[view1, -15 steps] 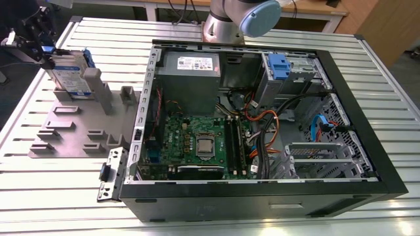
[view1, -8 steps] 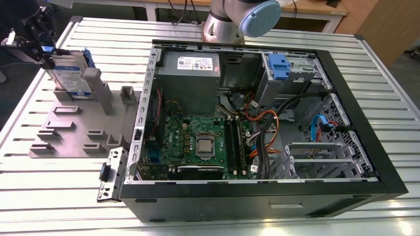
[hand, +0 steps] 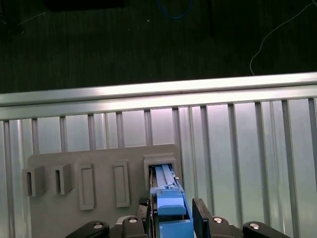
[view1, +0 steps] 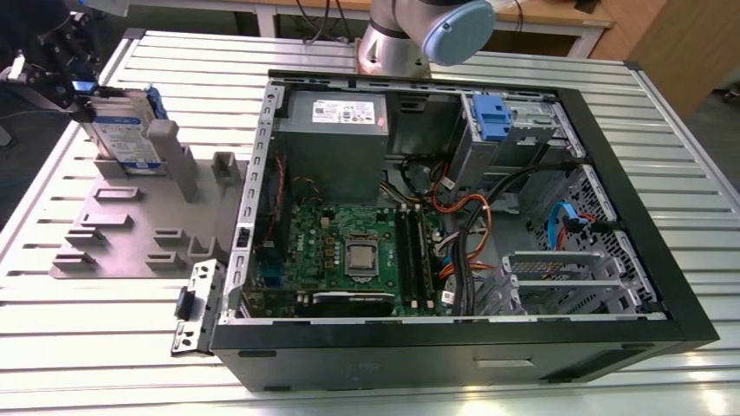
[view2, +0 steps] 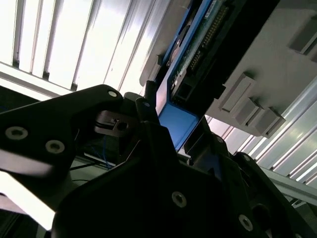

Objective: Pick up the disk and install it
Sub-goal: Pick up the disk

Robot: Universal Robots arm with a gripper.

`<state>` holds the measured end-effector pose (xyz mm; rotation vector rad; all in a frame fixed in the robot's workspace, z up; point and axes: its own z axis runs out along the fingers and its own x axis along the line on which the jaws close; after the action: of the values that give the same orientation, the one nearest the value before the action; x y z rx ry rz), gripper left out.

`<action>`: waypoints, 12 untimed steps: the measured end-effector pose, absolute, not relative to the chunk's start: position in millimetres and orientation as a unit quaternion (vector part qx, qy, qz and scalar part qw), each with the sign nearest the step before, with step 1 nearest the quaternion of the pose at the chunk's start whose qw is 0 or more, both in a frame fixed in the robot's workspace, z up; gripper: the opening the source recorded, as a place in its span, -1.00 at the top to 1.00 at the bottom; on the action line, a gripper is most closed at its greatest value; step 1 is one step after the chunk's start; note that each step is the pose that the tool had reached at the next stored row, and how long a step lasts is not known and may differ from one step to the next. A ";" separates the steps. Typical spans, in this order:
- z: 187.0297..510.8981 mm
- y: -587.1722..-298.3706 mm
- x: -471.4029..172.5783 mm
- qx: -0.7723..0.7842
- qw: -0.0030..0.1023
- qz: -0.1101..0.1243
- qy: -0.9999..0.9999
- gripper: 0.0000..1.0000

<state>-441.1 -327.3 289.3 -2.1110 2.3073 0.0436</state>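
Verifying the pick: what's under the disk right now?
The grey slotted holder: the disk stands upright with its lower end in a slot. The slot's floor is covered by the disk and the slot walls. The pincer grips the disk's top end.

The disk [view1: 121, 130] stands upright in the holder [view1: 127, 224].

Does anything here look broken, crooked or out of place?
Nothing looks damaged or spilled. The computer case lies open on its side, and the disk stands on edge in the grey holder, with the pincer at its top.
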 end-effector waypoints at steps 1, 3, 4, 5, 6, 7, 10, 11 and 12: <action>289.2 -327.3 -441.1 -0.675 0.007 0.014 0.738 0.06; 288.9 -327.8 -441.1 -0.675 0.007 0.014 0.738 0.06; 288.8 -327.8 -441.1 -0.675 0.007 0.014 0.738 0.06; 288.8 -327.8 -441.1 -0.675 0.007 0.014 0.738 0.06; 288.8 -327.9 -441.1 -0.675 0.007 0.014 0.738 0.06; 288.8 -327.9 -441.1 -0.675 0.007 0.014 0.738 0.06; 288.7 -327.9 -441.1 -0.675 0.007 0.014 0.738 0.06; 288.7 -328.0 -441.1 -0.675 0.007 0.014 0.738 0.06; 288.6 -328.3 -441.1 -0.675 0.007 0.014 0.738 0.06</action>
<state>-441.1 -328.3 288.6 -2.1109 2.3071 0.0434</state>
